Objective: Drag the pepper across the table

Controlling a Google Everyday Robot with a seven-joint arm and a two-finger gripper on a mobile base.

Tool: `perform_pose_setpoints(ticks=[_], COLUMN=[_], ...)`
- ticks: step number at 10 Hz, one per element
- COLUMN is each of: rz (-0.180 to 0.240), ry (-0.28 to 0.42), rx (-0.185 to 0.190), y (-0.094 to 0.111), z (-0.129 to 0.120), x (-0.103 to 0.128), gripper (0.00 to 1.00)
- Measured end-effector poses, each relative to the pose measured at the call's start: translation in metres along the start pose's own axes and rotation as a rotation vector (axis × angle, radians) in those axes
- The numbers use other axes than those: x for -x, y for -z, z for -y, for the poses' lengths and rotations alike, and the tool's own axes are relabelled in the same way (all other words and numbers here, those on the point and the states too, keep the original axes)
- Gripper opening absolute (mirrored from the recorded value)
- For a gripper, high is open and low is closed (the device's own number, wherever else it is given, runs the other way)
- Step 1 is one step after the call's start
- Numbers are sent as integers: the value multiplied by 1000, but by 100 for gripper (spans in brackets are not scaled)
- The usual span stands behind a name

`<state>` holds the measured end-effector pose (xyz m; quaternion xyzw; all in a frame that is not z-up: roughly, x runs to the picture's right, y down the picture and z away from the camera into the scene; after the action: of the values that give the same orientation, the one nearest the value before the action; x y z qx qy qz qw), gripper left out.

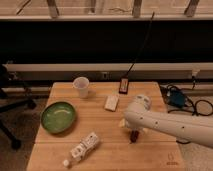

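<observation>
The pepper (134,136) is a small dark red-brown piece on the light wooden table (100,125), right of the middle and toward the front. My gripper (129,129) comes in from the right on a thick white arm and hangs right over the pepper, at its top end. The arm covers most of the gripper. Its jaws stand open; one pale finger (122,123) shows just left of the pepper. Whether it touches the pepper I cannot tell.
A green bowl (58,117) sits at the left and a white cup (81,86) at the back. A small white packet (111,102), a black-and-red device (123,86) and a lying bottle (84,148) are also there. Cables (176,97) lie off the right edge, a chair (10,100) at the left.
</observation>
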<state>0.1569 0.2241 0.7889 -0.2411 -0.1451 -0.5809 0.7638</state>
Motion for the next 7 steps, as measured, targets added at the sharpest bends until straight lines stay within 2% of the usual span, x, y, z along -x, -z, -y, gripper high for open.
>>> perform_pose_setpoints(ticks=[4, 7], rz=[49, 90], ry=[-41, -57], rx=[-64, -69], y=[-2, -12], z=[-16, -22], x=[-18, -21], gripper=[80, 80])
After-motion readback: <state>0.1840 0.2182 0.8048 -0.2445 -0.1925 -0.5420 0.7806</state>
